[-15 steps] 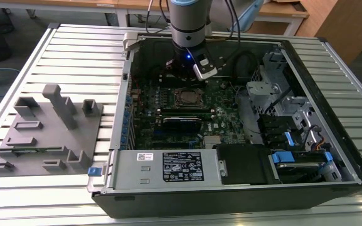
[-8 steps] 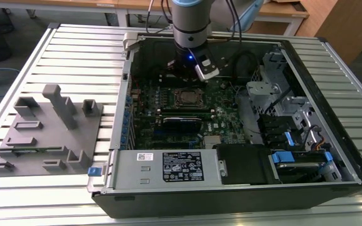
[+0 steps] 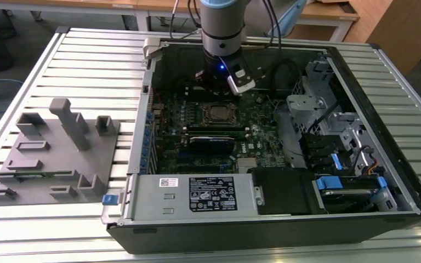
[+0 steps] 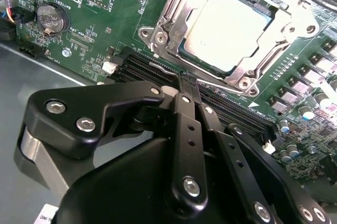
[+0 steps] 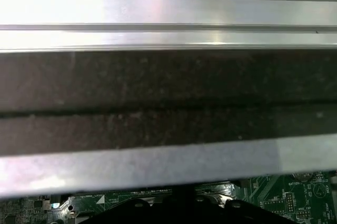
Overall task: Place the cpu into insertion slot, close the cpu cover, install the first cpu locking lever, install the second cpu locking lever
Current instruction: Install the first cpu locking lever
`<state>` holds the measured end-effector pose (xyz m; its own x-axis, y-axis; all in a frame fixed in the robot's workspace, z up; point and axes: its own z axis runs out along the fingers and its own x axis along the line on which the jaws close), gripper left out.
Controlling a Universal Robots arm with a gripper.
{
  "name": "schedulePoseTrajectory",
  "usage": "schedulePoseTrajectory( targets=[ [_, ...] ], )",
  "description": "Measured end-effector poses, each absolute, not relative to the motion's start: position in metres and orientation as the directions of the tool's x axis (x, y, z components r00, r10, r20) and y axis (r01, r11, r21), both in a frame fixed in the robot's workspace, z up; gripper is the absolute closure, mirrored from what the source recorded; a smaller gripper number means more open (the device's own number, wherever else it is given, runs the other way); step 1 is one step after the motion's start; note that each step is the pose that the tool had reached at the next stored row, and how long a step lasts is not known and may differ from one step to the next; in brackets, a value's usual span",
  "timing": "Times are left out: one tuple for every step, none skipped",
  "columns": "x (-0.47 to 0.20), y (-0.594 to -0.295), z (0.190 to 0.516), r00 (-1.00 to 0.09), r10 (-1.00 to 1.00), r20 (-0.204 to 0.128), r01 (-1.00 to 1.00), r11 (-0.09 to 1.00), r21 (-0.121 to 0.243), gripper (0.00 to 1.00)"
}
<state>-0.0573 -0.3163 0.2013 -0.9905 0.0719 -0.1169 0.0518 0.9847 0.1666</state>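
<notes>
hand (image 4: 185,83) black, tips together | cpu (image 4: 227,30) dull square | cpu cover (image 4: 176,21) silvery frame

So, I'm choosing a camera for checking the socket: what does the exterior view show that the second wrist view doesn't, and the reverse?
Exterior view: the whole open computer case, the arm, and the grey fixture block on the slatted table at the exterior view's left. Second wrist view: the gripper close up, fingers together near the memory slots, and a coin battery. Both: the cpu seated under the cpu cover on the motherboard.
</notes>
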Motion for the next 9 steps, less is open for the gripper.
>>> schedulePoseTrajectory(
  targets=[
    [-0.0573,-0.3164,0.2010,-0.991,0.072,-0.117,0.052,0.985,0.166,0.89],
    [-0.0574,-0.3164,0.2006,-0.991,0.072,-0.117,0.052,0.985,0.166,0.89],
    [-0.0573,-0.3164,0.2002,-0.991,0.072,-0.117,0.052,0.985,0.166,0.89],
    [-0.0573,-0.3164,0.2000,-0.991,0.072,-0.117,0.052,0.985,0.166,0.89],
    [-0.0573,-0.3164,0.1998,-0.991,0.072,-0.117,0.052,0.985,0.165,0.89],
    [-0.0573,-0.3164,0.1994,-0.991,0.072,-0.117,0.052,0.985,0.165,0.89],
    [-0.0573,-0.3164,0.1990,-0.991,0.072,-0.117,0.052,0.985,0.165,0.89],
    [-0.0572,-0.3164,0.1985,-0.991,0.072,-0.117,0.052,0.985,0.164,0.89],
    [-0.0572,-0.3164,0.1982,-0.991,0.072,-0.117,0.052,0.985,0.164,0.89]
  ],
)
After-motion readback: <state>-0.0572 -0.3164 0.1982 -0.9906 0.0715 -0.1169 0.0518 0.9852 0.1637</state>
